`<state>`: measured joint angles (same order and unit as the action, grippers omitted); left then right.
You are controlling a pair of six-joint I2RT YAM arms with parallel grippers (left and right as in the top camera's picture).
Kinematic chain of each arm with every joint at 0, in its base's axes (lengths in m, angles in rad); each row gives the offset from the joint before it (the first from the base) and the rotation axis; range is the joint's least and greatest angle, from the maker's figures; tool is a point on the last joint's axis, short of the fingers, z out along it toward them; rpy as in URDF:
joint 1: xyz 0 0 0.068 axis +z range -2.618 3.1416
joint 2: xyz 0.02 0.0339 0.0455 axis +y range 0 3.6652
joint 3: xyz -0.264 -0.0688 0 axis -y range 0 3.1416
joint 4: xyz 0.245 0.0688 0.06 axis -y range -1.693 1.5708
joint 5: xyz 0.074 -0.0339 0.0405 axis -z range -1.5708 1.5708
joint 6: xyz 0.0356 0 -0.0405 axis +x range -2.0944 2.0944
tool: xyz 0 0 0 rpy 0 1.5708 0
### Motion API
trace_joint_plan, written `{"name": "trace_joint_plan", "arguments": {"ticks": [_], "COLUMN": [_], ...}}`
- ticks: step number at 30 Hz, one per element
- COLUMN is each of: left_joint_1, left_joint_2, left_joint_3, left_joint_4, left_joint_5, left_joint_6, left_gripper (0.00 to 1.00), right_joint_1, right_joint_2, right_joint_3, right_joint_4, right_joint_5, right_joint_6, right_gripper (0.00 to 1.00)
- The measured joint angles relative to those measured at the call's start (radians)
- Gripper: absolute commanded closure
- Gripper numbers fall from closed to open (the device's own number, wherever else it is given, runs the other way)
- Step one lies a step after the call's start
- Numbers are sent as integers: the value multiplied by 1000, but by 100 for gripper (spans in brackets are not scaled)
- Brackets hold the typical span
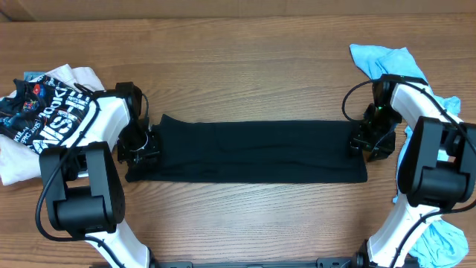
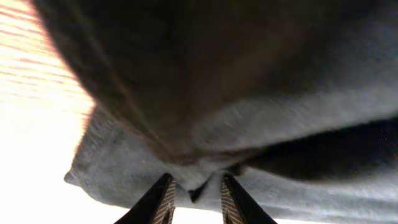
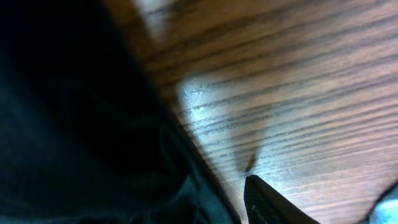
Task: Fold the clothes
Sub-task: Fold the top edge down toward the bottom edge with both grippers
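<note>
Overhead: black garment (image 1: pixel 245 151) flat on counter (image 1: pixel 245 67), ctr frame — left fingers (image 2: pixel 163 200) open over its left edge; right fingers (image 3: pixel 267 202) — can't tell.

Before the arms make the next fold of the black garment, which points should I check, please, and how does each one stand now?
1. Left pincer grips the black garment: not now, its fingers are open.
2. Right pincer grips the other end: cannot tell, only one finger shows.
3. Garment lies flat and spread out: ok.
4. Printed shirt pile apart from garment: ok.
5. Blue clothes apart from garment: ok.
</note>
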<state>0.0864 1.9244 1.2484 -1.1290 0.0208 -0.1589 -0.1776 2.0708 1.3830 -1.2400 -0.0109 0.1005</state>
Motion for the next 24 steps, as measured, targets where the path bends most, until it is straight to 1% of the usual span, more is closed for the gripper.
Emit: {"name": "trace_joint_plan", "arguments": {"ticks": [6,12,14,15,17,19,24], "left_joint_1": [0,0,0,0,0,0,0], "left_joint_2": [0,0,0,0,0,0,0], "left_joint_3": [-46,-61,-63,-63,-63,-63,-63], "left_joint_4": [29,39,43,43,45,45,45], "left_joint_5": [-45,-59,-60,-60,-61,-63,-71], "left_joint_6": [-50,-72,-75,-76,-75,-76,-75], "left_gripper": [71,70,70,70,70,70,70], "right_joint_1": [-26,-41,-46,-47,-46,-46,-46], "right_joint_2": [-13,-21,-23,-23,-24,-24,-23], "right_joint_3": [-22,-23,-23,-23,-23,-23,-23], "right_joint_4": [35,63,69,74,82,87,91], "right_joint_5": [-45,-101,-135,-147,-182,-196,-220], "right_joint_6": [-5,-28,-52,-58,-77,-82,-97], "right_gripper": [48,48,50,54,55,60,60]}}
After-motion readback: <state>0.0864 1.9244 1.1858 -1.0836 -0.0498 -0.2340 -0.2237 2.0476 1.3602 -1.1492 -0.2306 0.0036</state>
